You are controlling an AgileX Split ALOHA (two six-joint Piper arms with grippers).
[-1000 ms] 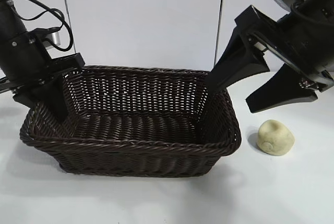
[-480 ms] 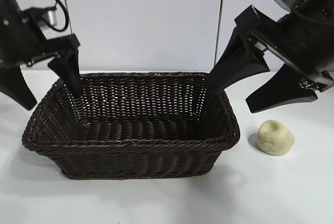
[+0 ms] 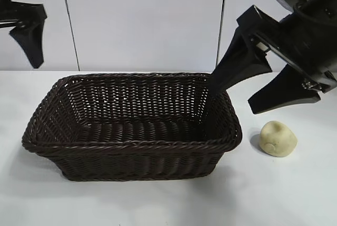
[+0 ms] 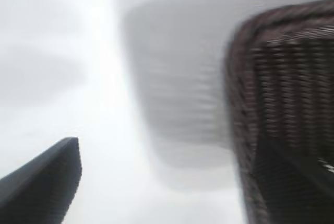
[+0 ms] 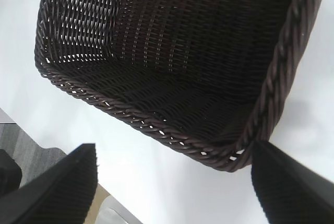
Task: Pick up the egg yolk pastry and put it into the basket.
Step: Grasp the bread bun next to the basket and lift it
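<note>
The dark brown wicker basket [image 3: 131,147] stands mid-table and holds nothing. The pale yellow egg yolk pastry [image 3: 278,138] lies on the table just right of the basket, apart from it. My right gripper [image 3: 231,97] is open and empty, hanging above the basket's far right corner, up and left of the pastry. Its wrist view shows the basket's rim [image 5: 130,117] beyond the spread right gripper [image 5: 172,151]; the pastry is out of that view. My left gripper [image 3: 13,55] is raised at the upper left, clear of the basket. In its blurred wrist view the left gripper [image 4: 164,148] is open beside the basket's edge [image 4: 242,104].
The white table [image 3: 158,205] spreads around the basket, with bare surface in front and to the right of the pastry. A pale panelled wall [image 3: 142,20] stands behind. The table's edge and the floor [image 5: 31,145] show in the right wrist view.
My left gripper has lifted out of the basket's left end and gone up and to the left. The basket's left end has settled slightly. The right arm and the pastry have not moved.
</note>
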